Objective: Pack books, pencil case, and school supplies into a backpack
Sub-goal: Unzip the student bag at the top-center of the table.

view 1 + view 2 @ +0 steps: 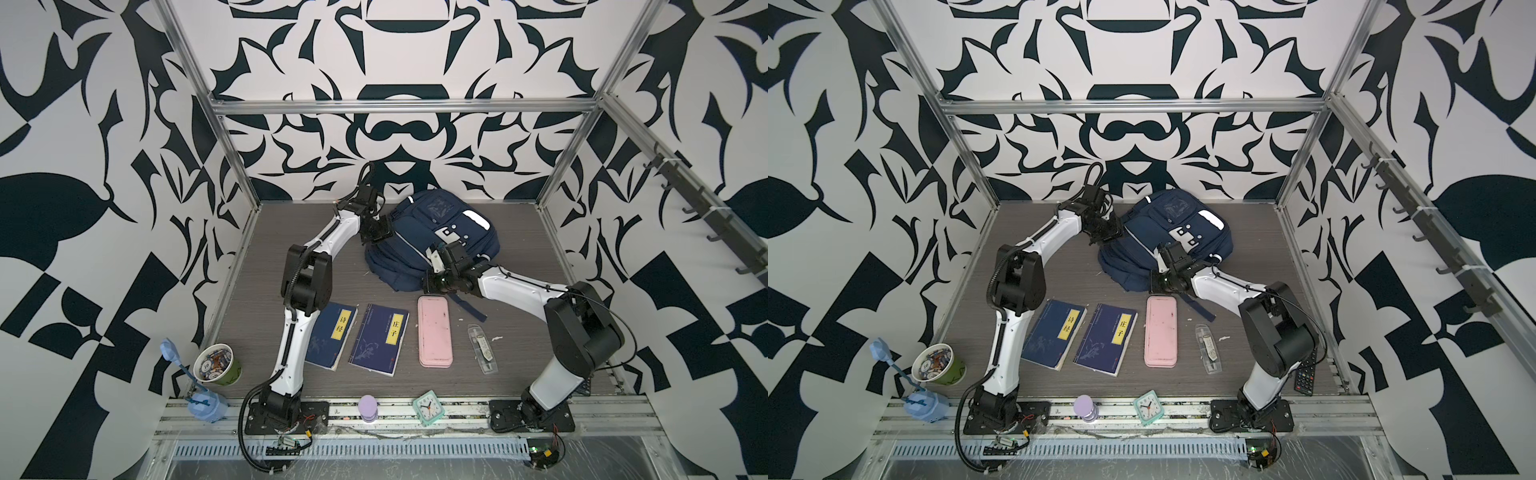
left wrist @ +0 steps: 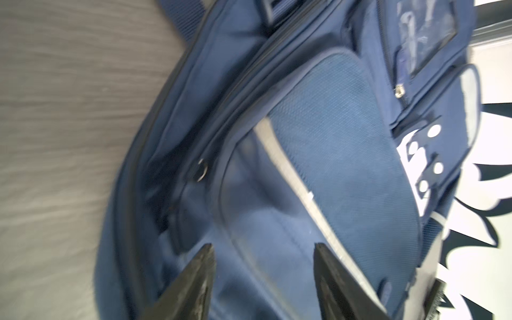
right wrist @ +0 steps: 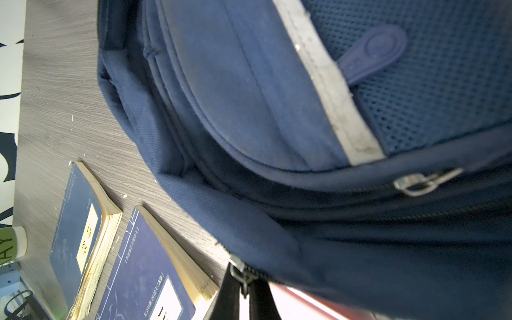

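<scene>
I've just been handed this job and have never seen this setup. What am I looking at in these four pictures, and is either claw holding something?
You are looking at two robot arms mounted at the front edge of a table, each ending in a two-fingered gripper. The two wide pictures come from two cameras overhead. The two close-ups come from cameras on the arms' wrists.

A navy backpack lies at the back of the table. In front of it, in a row, are two blue books, a pink case and a small clear packet, none packed yet.

The left gripper is open over the backpack and holds nothing. The right gripper is shut on a metal zip pull at the backpack's near edge.

A cup, a clock and a remote sit at the edges.
</scene>
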{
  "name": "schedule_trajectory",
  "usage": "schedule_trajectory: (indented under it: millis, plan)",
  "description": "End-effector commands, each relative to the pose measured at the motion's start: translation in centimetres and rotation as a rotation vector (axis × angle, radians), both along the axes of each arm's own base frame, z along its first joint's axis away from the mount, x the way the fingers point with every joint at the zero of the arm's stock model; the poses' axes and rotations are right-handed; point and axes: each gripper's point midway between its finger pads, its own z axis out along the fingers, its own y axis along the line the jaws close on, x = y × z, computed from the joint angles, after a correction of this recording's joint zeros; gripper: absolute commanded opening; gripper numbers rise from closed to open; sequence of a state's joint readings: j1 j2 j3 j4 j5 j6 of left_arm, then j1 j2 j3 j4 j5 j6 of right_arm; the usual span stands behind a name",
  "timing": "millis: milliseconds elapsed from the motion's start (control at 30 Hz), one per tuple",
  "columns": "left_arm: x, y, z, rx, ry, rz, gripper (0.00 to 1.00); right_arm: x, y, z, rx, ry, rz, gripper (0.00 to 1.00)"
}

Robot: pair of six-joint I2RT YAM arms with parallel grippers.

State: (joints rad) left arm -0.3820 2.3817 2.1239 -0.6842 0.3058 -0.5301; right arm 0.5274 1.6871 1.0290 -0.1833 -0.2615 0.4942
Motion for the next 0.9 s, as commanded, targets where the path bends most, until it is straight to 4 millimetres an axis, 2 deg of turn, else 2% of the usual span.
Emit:
schedule_trajectory:
  millis: [0,67,133,233,333,367,533,633,700,867]
  plan:
    - [-0.1,-0.6,-1.9,-0.059,0.069,-0.012,0.57,0.6,0.2,1.3,0.009,-0.029,0.011,0.02]
    - [0.2,-0.7,-2.0,-0.082,0.071,-0.001,0.54,0.8,0.3,1.2,0.007,-0.026,0.016,0.02]
    - [0.4,-0.5,-2.2,-0.102,0.082,0.013,0.47,0.9,0.5,1.2,0.004,-0.024,0.020,0.02]
    - [0.6,0.1,-1.9,-0.132,0.085,0.037,0.26,1.3,0.6,0.9,-0.012,-0.022,0.028,0.01]
    - [0.3,1.6,-1.4,-0.175,0.075,0.091,0.05,1.7,0.5,0.9,-0.028,-0.026,0.031,0.00]
    - [0.2,2.4,-1.2,-0.195,0.064,0.119,0.00,1.9,0.5,0.9,-0.032,-0.028,0.035,0.00]
    - [-1.2,6.5,-1.0,-0.322,0.059,0.299,0.00,2.8,0.7,1.1,-0.039,-0.031,0.050,0.00]
    - [-2.0,7.8,-0.9,-0.425,0.026,0.421,0.00,2.7,1.4,1.1,-0.029,-0.013,0.082,0.00]
    - [-2.0,7.6,-0.5,-0.481,0.020,0.452,0.00,2.5,2.2,1.3,-0.011,-0.003,0.106,0.00]
    - [-1.4,4.7,0.7,-0.569,0.028,0.432,0.00,1.4,4.7,2.1,0.003,-0.001,0.175,0.00]
